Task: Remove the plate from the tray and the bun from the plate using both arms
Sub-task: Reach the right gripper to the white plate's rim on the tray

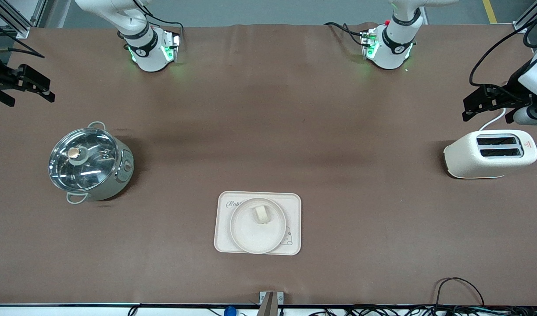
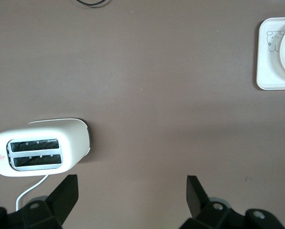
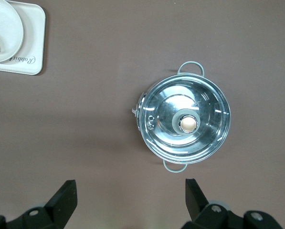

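Counter (image 1: pixel 268 131) in the front view carries a lidded pot (image 1: pixel 89 163) at nine o'clock, a toaster (image 1: pixel 490 153) at three o'clock, and a tray (image 1: pixel 258 223) at six o'clock. On the tray sits the plate (image 1: pixel 258 226), holding the bun (image 1: pixel 262 215). Both arms wait at the counter's ends.

Left wrist view: left pincer (image 2: pixel 132 195) released, over bare counter beside the toaster (image 2: pixel 39 148).

Right wrist view: right pincer (image 3: pixel 131 198) released, above counter beside the pot (image 3: pixel 184 124).

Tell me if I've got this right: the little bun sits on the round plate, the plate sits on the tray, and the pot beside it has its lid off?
Not quite: the pot has its glass lid on, as the right wrist view shows plainly. The rest holds: the bun sits on the plate, and the plate sits on the tray.
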You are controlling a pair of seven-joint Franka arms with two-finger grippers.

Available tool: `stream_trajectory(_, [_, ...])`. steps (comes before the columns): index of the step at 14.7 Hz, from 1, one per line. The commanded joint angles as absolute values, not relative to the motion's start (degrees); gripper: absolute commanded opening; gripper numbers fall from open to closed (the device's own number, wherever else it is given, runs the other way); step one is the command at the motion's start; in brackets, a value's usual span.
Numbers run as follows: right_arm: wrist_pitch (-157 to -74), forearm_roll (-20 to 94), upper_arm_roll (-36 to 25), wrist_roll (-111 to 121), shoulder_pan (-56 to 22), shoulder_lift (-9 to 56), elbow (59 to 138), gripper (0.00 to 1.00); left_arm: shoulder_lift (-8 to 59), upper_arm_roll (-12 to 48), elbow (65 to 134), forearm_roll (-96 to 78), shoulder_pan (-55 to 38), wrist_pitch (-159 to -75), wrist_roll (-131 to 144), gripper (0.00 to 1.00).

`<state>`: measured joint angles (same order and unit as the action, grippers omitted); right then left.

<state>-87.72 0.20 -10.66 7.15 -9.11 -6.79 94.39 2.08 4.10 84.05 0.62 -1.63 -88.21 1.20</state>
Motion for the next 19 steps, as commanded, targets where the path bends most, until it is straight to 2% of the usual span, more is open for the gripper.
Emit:
stream_trajectory(1, [-87.89, -0.09, -9.84, 7.21, -8.43, -6.5, 93.43, 1.0, 2.2, 3.69, 83.41, 0.61, -1.5, -88.67, 0.45, 1.0])
stream_trajectory(4, [-87.89, -0.09, -9.84, 7.12, -8.44, -5.72, 92.73, 1.0, 2.29, 3.78, 83.32, 0.53, -1.67, -88.68, 1.5, 1.0])
stream_trajectory(6, [-88.41, 0.09, -9.76, 6.77, -8.61, -2.92, 91.15, 1.0, 2.29, 3.87, 83.41, 0.62, -1.84, -88.68, 1.58, 1.0])
stream_trajectory(10, [-94.99, 6.41, -9.76, 6.33, -9.84, 7.01, 88.16, 1.0, 2.28, 4.13, 83.5, 0.53, -1.76, -88.51, 1.23, 1.0])
stream_trajectory(13, [-102.89, 8.6, -9.76, 5.11, -12.91, 13.6, 87.19, 1.0, 2.29, 4.13, 83.41, 0.62, -2.28, -88.51, 1.49, 1.0])
stream_trajectory(19, [-114.41, 9.84, -9.67, -10.01, -20.64, 26.09, 82.53, 1.0, 2.37, 4.13, 83.5, 0.0, -1.84, -88.51, 0.96, 1.0])
